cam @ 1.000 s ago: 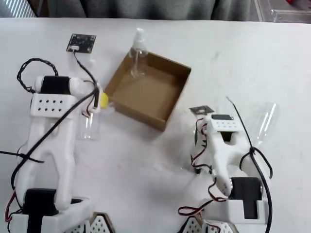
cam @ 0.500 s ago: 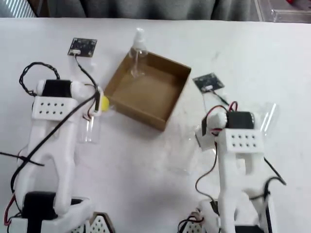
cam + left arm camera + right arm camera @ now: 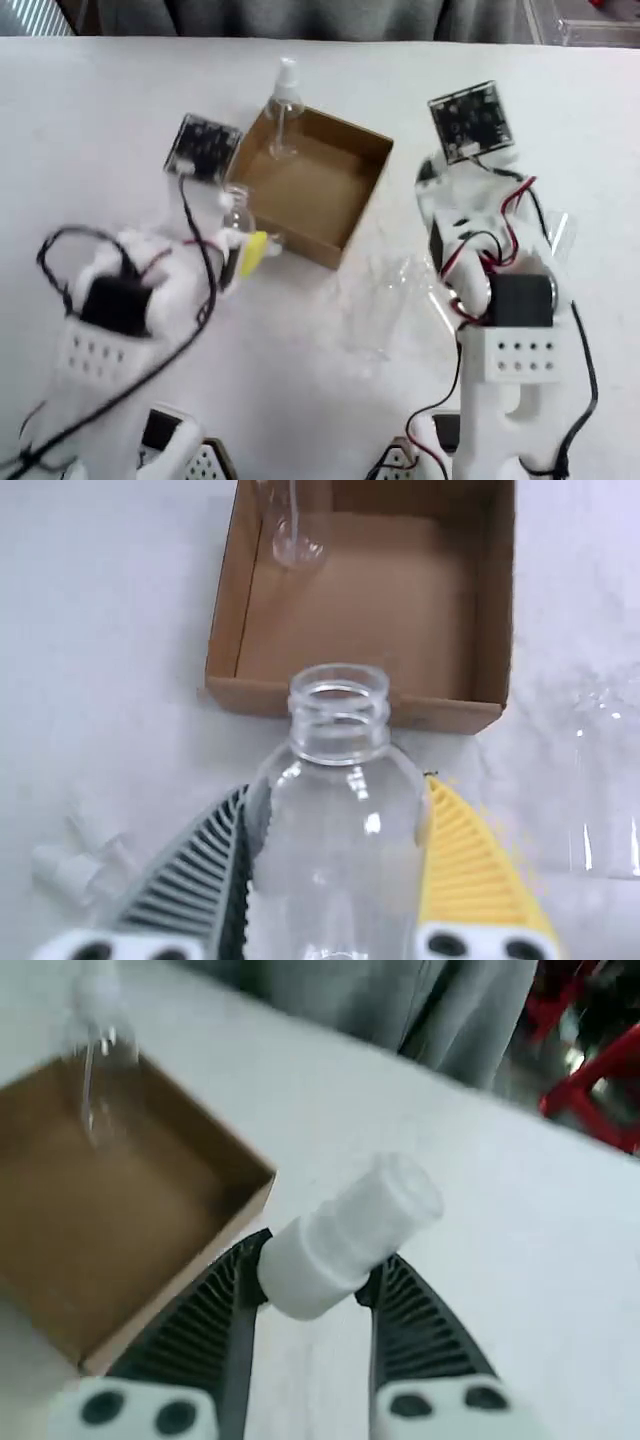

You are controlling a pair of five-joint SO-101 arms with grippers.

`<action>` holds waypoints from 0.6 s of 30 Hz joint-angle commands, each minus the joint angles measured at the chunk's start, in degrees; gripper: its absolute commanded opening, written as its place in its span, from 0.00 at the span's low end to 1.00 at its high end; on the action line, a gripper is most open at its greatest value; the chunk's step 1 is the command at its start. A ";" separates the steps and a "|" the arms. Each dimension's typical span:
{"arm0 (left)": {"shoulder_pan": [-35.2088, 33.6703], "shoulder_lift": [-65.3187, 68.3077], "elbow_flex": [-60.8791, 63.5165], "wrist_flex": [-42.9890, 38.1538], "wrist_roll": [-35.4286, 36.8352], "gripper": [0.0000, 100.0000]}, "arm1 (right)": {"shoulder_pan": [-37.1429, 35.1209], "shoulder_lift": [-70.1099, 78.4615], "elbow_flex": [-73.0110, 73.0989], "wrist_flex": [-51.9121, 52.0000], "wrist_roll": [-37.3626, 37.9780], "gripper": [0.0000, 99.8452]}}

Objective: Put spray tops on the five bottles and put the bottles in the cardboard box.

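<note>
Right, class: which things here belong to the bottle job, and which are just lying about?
Job: open bottle in left end effector; spray top in right end effector; capped bottle in cardboard box; loose bottle lying on table.
Lying about: clear plastic container; red frame.

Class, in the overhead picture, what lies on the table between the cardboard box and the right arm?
A clear bottle lying on its side, as the high view shows.
</note>
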 commanded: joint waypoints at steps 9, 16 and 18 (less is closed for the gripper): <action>3.82 -26.86 16.26 -14.42 -0.18 0.02 | -15.96 -9.01 -4.92 -23.25 0.18 0.02; 3.82 -39.08 25.67 -20.13 -0.44 0.02 | -26.33 -10.33 -6.24 -25.54 0.62 0.02; 3.82 -41.89 27.25 -20.13 -0.44 0.02 | -27.91 -10.24 -8.44 -25.45 0.62 0.02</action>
